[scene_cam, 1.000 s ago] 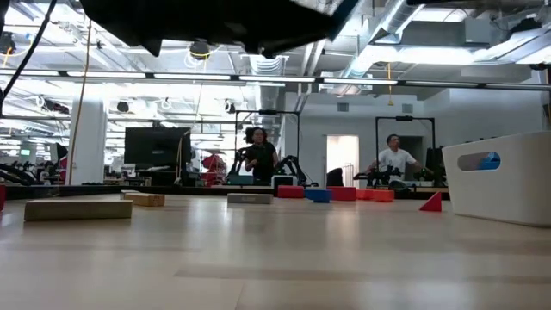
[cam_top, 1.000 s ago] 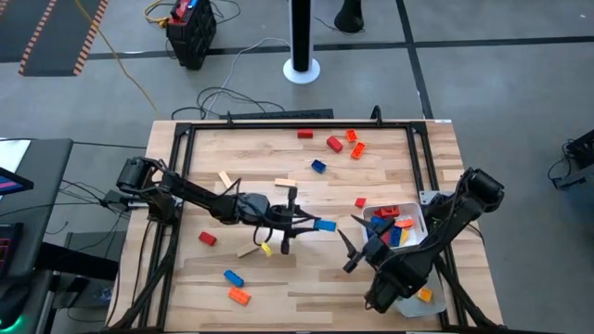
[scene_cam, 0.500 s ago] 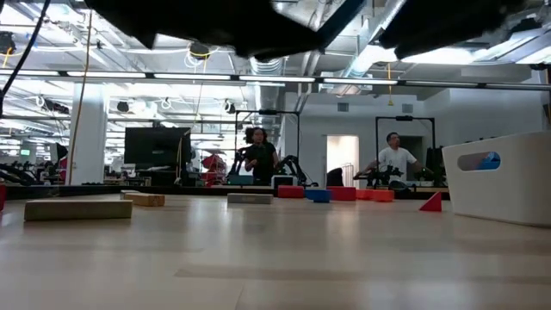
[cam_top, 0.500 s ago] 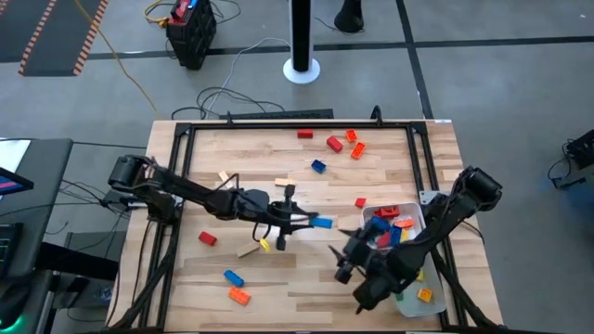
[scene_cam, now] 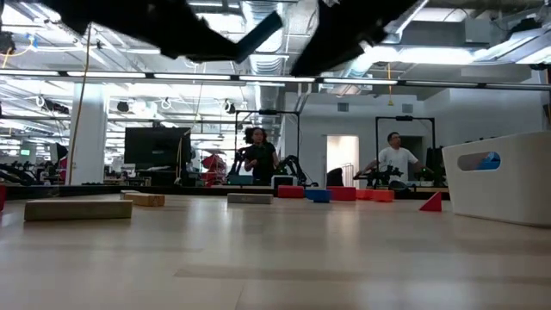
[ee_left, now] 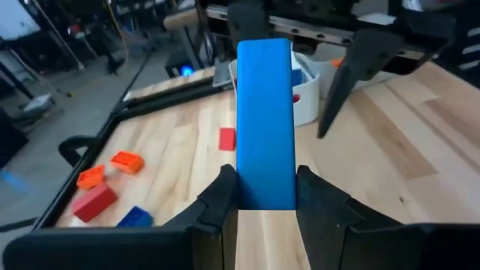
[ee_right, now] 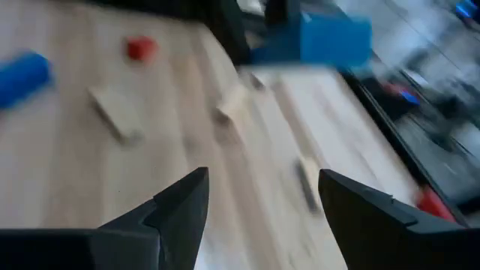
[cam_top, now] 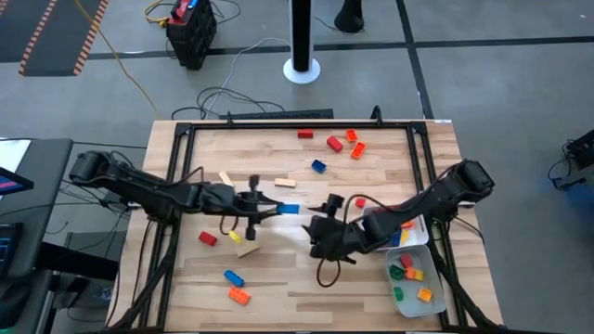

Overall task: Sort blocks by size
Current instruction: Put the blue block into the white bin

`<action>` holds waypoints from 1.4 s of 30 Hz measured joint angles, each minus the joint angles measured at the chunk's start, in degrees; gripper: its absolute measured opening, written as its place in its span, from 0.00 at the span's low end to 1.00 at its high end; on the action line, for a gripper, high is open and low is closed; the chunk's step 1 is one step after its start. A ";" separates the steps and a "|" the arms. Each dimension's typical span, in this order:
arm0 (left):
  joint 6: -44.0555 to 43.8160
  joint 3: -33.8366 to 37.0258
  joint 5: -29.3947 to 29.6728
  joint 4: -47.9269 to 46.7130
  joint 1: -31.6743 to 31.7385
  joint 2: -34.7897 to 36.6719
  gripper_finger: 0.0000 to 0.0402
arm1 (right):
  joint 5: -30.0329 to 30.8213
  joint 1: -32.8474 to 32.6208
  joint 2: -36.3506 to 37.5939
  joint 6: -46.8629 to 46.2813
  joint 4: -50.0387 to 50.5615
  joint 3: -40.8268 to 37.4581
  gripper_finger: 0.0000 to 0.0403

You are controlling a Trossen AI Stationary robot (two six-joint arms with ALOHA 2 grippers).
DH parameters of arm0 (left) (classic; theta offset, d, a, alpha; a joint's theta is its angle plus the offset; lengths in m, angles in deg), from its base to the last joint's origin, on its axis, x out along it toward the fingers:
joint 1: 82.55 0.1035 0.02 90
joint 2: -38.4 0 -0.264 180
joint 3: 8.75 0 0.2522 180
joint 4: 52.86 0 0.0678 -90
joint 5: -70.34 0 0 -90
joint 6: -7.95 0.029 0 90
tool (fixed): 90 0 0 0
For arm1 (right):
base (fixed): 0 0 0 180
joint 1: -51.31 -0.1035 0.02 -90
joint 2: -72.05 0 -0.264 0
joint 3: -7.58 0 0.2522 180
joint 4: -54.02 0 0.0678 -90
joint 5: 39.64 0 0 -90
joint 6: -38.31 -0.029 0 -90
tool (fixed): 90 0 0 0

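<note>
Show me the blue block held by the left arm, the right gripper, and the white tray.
blue block [ee_left: 264, 120], left wrist view, its flat face
right gripper [ee_right: 262, 196], right wrist view, midway between fingers
white tray [scene_cam: 508, 185], low view, its side wall

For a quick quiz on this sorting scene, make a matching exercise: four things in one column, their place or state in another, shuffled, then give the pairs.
Things:
1. long blue block
2. right pincer
3. orange block
4. white tray

Places or states:
A. open, holding nothing, over mid table
B. at the table's right edge, with blocks inside
C. lying on the wood near the front-left
D. clamped in the left pincer

Pairs: 1-D, 2-A, 3-C, 4-B
</note>
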 joint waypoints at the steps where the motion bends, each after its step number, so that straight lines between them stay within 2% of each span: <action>1: 0.24 1.67 -0.07 2.55 -0.08 0.31 0.24 | -0.84 0.47 0.01 3.02 -4.12 -0.88 0.70; 3: 0.35 4.31 -0.50 6.79 -0.13 0.36 0.24 | -5.05 1.87 0.02 8.32 -13.32 -3.29 0.70; 6: 0.12 6.52 -0.53 10.36 -0.09 -0.22 0.24 | -9.91 4.01 0.00 11.42 -20.53 -5.91 0.70; 15: -0.12 9.49 -1.47 19.00 -0.72 -3.13 0.24 | -14.26 6.94 0.09 18.51 -38.66 -11.59 0.70; 20: -0.13 9.40 -1.47 21.39 -0.72 -3.84 0.25 | -18.87 6.94 0.00 19.66 -41.31 -11.90 0.70; 28: 0.64 9.40 -1.65 21.29 -0.72 -3.84 0.25 | -22.13 7.36 0.00 21.55 -47.70 -11.87 0.70; 35: 1.47 9.40 -4.01 22.28 -0.72 -3.84 0.25 | -25.50 8.59 0.00 21.37 -47.96 -11.87 0.69; 38: 2.66 9.40 -4.03 22.16 -0.72 -3.84 0.25 | -25.75 9.04 0.00 21.36 -48.06 -11.87 0.63; 42: 4.13 9.40 -4.96 21.85 -0.72 -3.84 0.25 | -26.63 9.37 0.00 21.36 -48.15 -11.87 0.47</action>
